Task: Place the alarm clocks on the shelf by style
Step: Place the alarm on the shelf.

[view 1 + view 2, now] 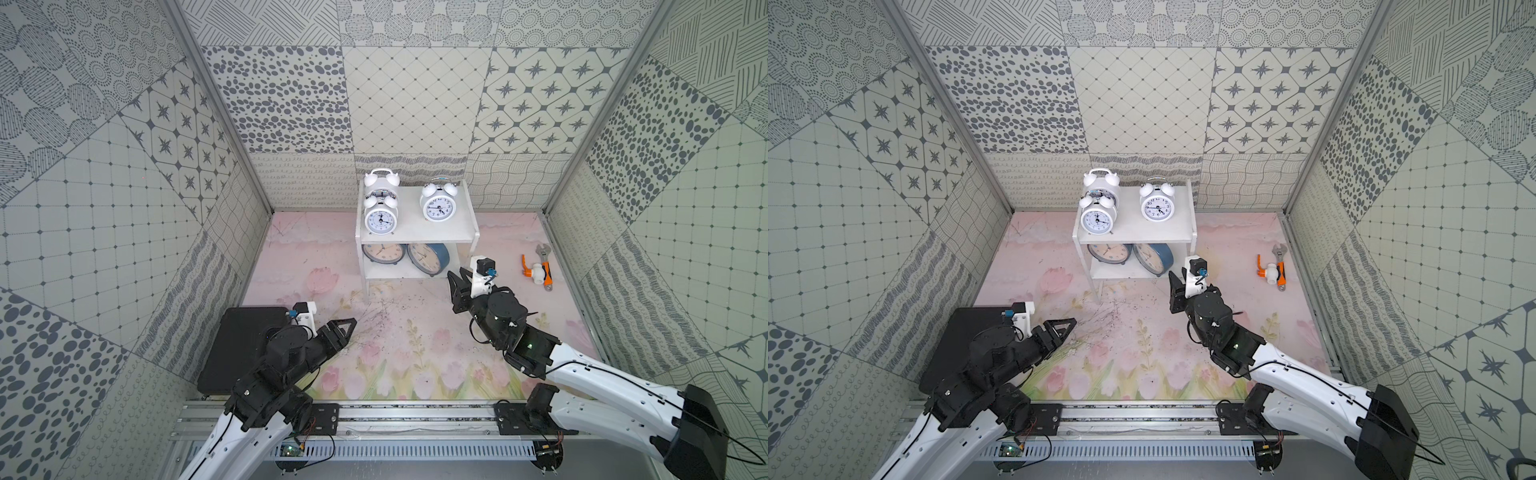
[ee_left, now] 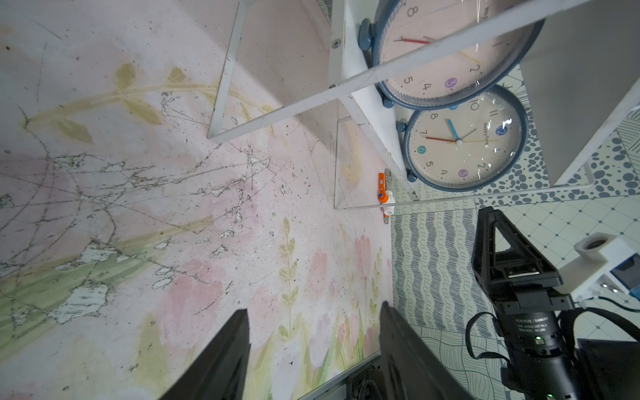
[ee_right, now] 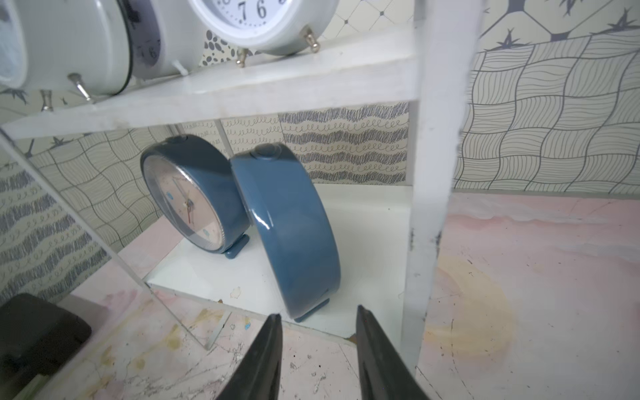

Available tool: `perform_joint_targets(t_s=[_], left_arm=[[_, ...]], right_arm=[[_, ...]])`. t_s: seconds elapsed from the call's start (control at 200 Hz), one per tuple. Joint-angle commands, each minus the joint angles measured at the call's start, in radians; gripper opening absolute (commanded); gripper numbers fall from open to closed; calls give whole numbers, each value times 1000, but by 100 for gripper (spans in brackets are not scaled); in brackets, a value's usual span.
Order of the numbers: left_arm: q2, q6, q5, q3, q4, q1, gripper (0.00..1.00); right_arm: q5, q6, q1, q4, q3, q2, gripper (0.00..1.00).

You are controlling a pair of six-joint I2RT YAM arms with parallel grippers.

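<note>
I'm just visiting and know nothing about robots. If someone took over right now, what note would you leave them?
Left gripper: open, empty, low over the table in front of the shelf.
Right gripper: open, empty, just outside the lower tier.
Clocks: three white twin-bell clocks on the upper tier; two blue clocks on the lower tier, the one nearer the right gripper tilted.
Done: all five sorted by style.
Left: probably only pulling both arms back.

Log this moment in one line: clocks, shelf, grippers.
shelf top tier: three white clocks | lower tier: two blue clocks | left gripper: open, empty | right gripper: open, empty, near lower tier
</note>
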Motion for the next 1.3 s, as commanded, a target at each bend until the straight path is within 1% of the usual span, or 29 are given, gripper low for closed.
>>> perform_joint_targets(t_s=[0.0, 0.085, 0.15, 0.325, 0.5, 0.841, 1.296], left_arm=[[-2, 24, 8, -8, 27, 1, 63], [0, 19, 9, -12, 40, 1, 63], [2, 18, 12, -14, 43, 1, 62], [1, 21, 11, -7, 29, 1, 62], [1, 28, 11, 4, 21, 1, 62], [4, 31, 16, 1, 19, 2, 62], [0, 43, 12, 11, -2, 2, 63]], right_arm=[[-93, -36, 16, -47, 1, -8, 32], [-159, -51, 19, -40, 8, 6, 30], [-200, -60, 23, -29, 19, 26, 29], [-224, -81, 23, -8, 75, 122, 29], [-149, -91, 23, 42, 93, 176, 30], [27, -104, 19, 103, 95, 200, 32], [58, -85, -34, 111, 119, 252, 33]])
